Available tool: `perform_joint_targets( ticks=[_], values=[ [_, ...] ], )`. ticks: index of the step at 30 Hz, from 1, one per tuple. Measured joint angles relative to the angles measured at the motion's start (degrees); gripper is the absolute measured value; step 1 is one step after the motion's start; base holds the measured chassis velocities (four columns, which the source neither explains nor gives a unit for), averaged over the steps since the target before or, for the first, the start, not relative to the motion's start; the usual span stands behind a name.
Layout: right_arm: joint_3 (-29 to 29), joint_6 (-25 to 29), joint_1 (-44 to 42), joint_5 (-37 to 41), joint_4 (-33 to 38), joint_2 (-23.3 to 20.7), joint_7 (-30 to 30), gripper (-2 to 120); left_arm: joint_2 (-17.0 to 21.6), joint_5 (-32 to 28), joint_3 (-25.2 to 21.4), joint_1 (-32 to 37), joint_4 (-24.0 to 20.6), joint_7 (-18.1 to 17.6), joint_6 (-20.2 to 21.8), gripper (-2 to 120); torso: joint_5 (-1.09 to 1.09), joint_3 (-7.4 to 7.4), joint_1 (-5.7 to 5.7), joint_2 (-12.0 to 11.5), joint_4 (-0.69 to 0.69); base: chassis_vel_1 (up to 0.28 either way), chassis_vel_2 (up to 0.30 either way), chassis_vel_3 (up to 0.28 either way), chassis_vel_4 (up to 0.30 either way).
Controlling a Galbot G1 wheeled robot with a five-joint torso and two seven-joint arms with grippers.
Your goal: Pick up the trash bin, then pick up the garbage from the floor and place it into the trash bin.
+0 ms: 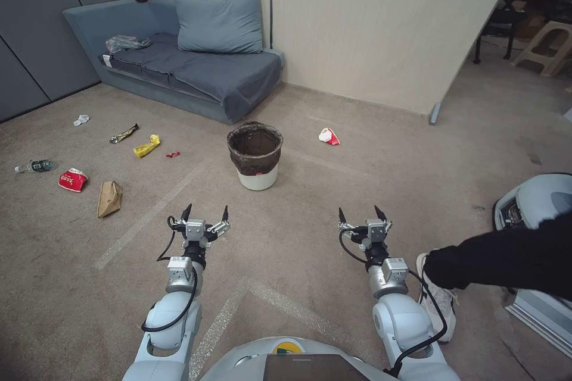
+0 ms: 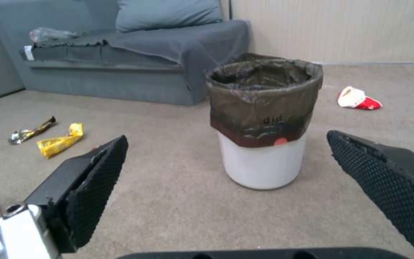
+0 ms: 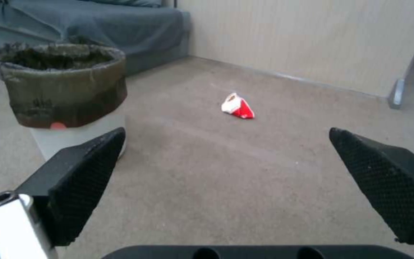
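Both arms reach forward and low over the carpet (image 1: 333,202), side by side, wrists level, fingers pointing ahead.

Left gripper (image 1: 205,214): fingers spread wide, holding nothing. Through its wrist camera I see the bin (image 2: 263,122) straight ahead between the two black pads (image 2: 97,180), still apart from them.

Right gripper (image 1: 362,215): fingers likewise wide open, empty. Its camera shows the bin off to one side and a red-and-white packet (image 3: 237,106) lying on the carpet ahead.

Bin (image 1: 255,155) stands upright on the carpet in front of me, near the sofa's (image 1: 179,59) front corner, dark bag folded over the rim, white body below.

Garbage on the carpet: the red-and-white packet (image 1: 329,136) near the bin toward the wall (image 1: 369,24). On my left, well apart from the bin: yellow wrapper (image 1: 146,146), foil wrapper (image 1: 123,133), a small red scrap (image 1: 173,155), tissue (image 1: 81,120), bottle (image 1: 36,165), another red packet (image 1: 72,180), brown paper bag (image 1: 109,197).

A person's shoe (image 1: 438,297) and dark sleeve or trouser leg sit just beside my right arm, touching no task items.
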Motion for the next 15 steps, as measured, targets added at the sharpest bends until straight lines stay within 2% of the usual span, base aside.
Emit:
perform_joint_targets(
  ticks=[15],
  values=[
    [0.0,0.0,0.0,0.0,0.0,0.0,0.0,100,0.0,0.0,0.0,0.0,0.0,0.0,0.0,100,0.00,0.00,0.00,0.0,0.00,0.000,0.000,0.000,0.000]
  ],
)
